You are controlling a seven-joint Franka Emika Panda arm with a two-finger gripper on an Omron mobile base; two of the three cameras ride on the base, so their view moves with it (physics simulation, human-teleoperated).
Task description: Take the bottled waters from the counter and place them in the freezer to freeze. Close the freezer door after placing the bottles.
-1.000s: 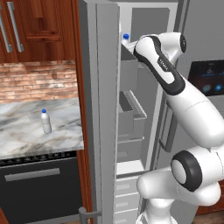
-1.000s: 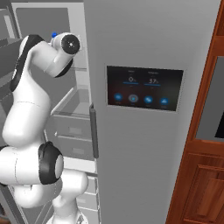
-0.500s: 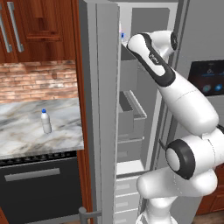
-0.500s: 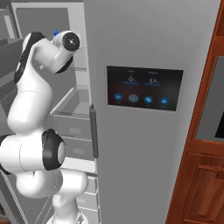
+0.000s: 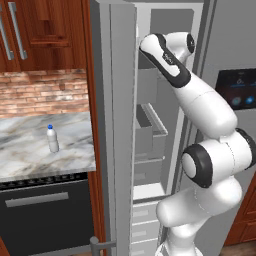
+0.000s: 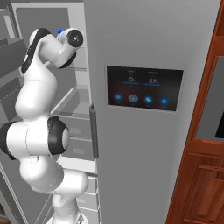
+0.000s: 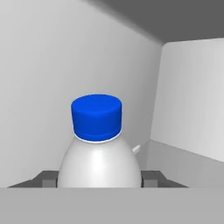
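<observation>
The gripper [image 7: 99, 178] was clamped on one bottled water [image 7: 99, 148], a dark finger [image 7: 46, 178] pressed to each side of its whitish body below the blue cap. Bottle and hand were inside the upper part of the freezer [image 5: 150, 90], grey walls behind them. The freezer door [image 5: 117, 125] stood open. Farther off, a second bottle [image 5: 52, 139] stood upright on the marble counter [image 5: 30, 155], above the black dishwasher [image 5: 45, 215].

Arm raised high, gripper [image 7: 99, 183] clamped closed.
</observation>
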